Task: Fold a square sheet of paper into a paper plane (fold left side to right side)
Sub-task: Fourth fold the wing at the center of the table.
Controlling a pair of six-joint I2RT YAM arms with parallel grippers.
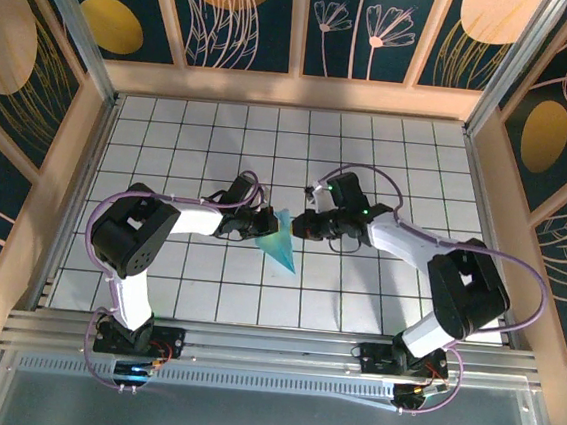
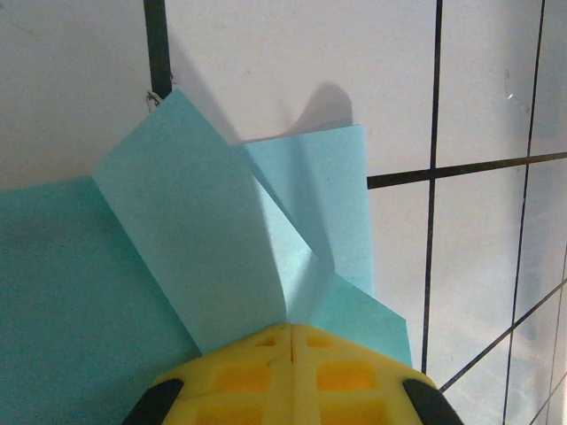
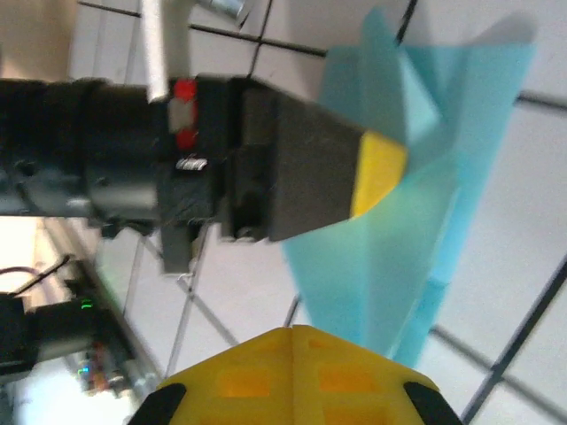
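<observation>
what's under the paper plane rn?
White gridded table shows all around the paper plane; the patch directly beneath it is covered by the paper, so can't tell.

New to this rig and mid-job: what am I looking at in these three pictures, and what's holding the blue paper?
The machine is two robot arms bolted at the near edge of a white tiled table. The overhead picture looks down from behind them: the left hand and right hand meet mid-table at a folded, pointed piece of light blue paper. The other two pictures come from cameras on the wrists; the yellow blocks at the bottom are each arm's own fingers. In the left wrist view the left hand is shut on the paper, whose flaps stand up. The right wrist view shows its own hand shut too, and the left hand from the side, pinching the paper. Whether the right hand also grips the paper I cannot tell.
</observation>
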